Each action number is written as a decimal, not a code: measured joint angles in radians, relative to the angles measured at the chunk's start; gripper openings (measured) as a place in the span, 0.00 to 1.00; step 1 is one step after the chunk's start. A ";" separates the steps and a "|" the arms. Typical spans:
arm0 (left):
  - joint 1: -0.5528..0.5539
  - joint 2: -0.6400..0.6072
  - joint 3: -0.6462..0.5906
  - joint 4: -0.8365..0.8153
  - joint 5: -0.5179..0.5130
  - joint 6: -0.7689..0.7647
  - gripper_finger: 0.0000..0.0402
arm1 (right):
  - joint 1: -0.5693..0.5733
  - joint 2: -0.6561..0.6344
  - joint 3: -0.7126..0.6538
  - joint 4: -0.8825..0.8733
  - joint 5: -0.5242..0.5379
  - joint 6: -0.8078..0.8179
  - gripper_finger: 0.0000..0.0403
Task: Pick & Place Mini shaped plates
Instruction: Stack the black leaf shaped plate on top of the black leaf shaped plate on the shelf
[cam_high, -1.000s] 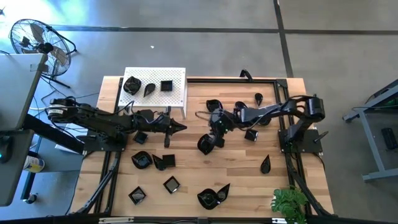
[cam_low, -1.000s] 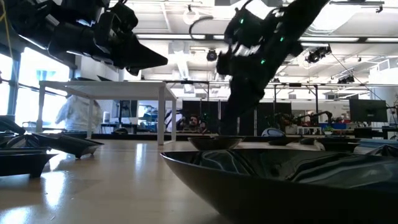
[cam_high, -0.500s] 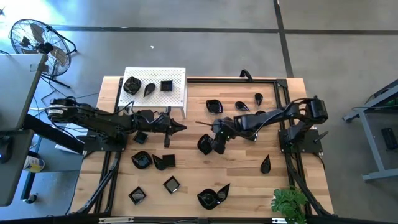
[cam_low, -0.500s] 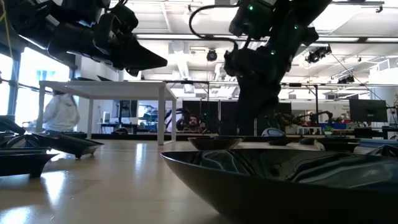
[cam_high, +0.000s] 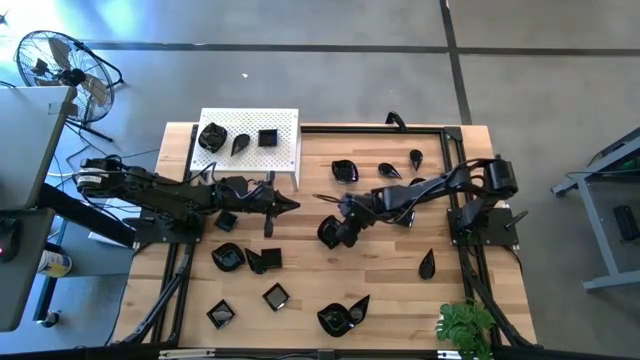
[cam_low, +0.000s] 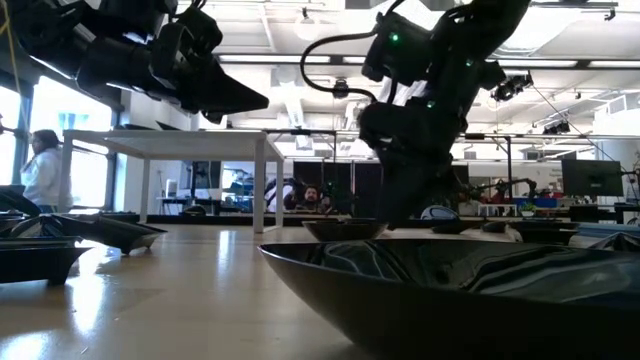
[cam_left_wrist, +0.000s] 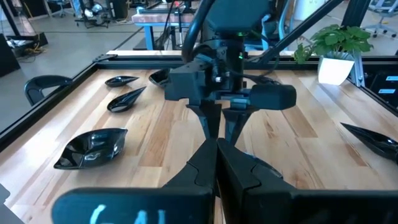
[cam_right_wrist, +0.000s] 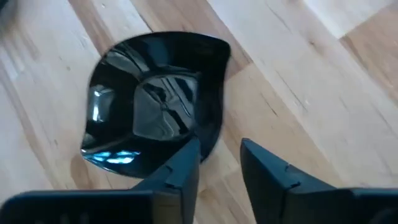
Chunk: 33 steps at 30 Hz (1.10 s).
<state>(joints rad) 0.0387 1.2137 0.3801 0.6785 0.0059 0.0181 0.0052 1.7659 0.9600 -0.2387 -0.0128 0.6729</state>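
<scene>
Several glossy black mini shaped plates lie scattered on the wooden table (cam_high: 470, 280). One wavy round plate (cam_high: 328, 233) (cam_right_wrist: 155, 118) rests flat near the table's middle. My right gripper (cam_high: 347, 226) (cam_right_wrist: 221, 165) slants down over this plate's right-hand rim, open, with bare wood showing between its fingers. My left gripper (cam_high: 292, 205) (cam_left_wrist: 217, 162) hovers shut and empty above the table, left of the middle, pointing at the right arm. Three plates (cam_high: 240, 140) sit on top of the white perforated stand (cam_high: 285, 150) at the far left. My right gripper has one fingertip (cam_right_wrist: 189, 155) over the wavy plate's rim (cam_right_wrist: 208, 134), the other finger over bare wood beside the plate. I cannot tell whether the finger touches the rim. The plate lies flat on the table.
Loose plates lie at the far right (cam_high: 345, 170) (cam_high: 388, 170) (cam_high: 415, 157), near right (cam_high: 427, 263) and along the near left (cam_high: 342, 315) (cam_high: 276, 296) (cam_high: 228, 257). A potted plant (cam_high: 465, 325) stands at the near right corner. A black frame (cam_high: 370, 127) rims the table.
My right gripper has moved toward the table's near edge and down onto the wavy plate's side, rolling its wrist on the way. The plate has stayed where it was. A person in the room behind has walked toward the left.
</scene>
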 joint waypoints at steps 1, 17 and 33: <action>0.000 0.000 0.000 0.000 0.000 0.000 0.00 | 0.000 0.002 0.000 0.009 -0.001 -0.001 0.23; 0.000 0.000 0.000 0.000 0.003 0.000 0.00 | 0.000 0.003 0.000 0.041 -0.004 0.000 0.06; 0.000 0.000 0.000 0.001 0.003 -0.014 0.00 | 0.009 0.018 0.000 0.098 -0.023 0.094 0.20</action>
<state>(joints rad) 0.0387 1.2137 0.3801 0.6792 0.0086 0.0039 0.0139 1.7842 0.9600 -0.1409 -0.0360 0.7669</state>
